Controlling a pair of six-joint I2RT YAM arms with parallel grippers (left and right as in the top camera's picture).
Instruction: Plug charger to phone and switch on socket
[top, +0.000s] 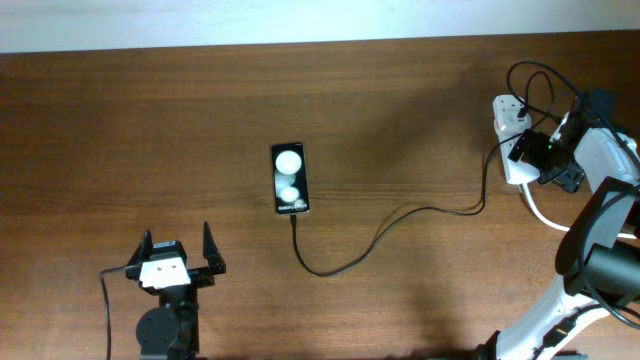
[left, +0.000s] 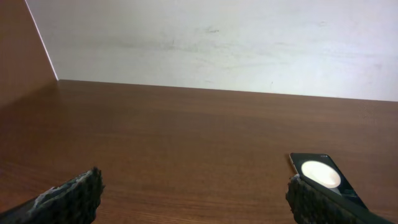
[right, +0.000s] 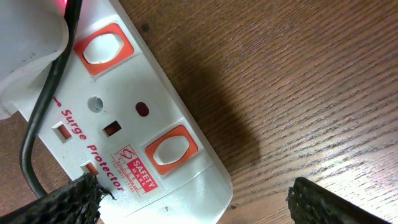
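The socket, a white elongated plastic power strip (right: 134, 87) with red lettering, lies directly beneath my right gripper (right: 194, 190), whose jaws stand wide apart and hold nothing. In my right wrist view one black ribbed finger (right: 68, 202) overlaps the strip's printed face at 7 o'clock. The other sits over bare wood at 5 o'clock, clear of the strip. Between them, toward 12 o'clock, is a white rocker switch (right: 171, 149) in an orange-red frame, and a second matching switch (right: 102, 50) lies farther along toward 11 o'clock. Beyond it a white plug adapter (right: 25, 50) fills the corner, and the charger, a thin black cable (right: 40, 112), drops from there across the strip's face.

From overhead, that cable (top: 445, 209) leaves the socket (top: 507, 118) and runs toward 9 o'clock over the brown wooden table (top: 400, 100). It dips into a loop and rises to meet the 6 o'clock edge of the phone, a small glossy black slab (top: 290, 178) with two white round reflections. Whether the connector is fully seated I cannot tell. The phone lies near the table's middle, well apart from the socket, which is at its 3 o'clock.

My left gripper (top: 178, 240) sits at the phone's 7 o'clock, near but not touching, jaws spread and empty. Its wrist camera shows the phone (left: 320, 177) just past the finger (left: 323, 205) at 4 o'clock.
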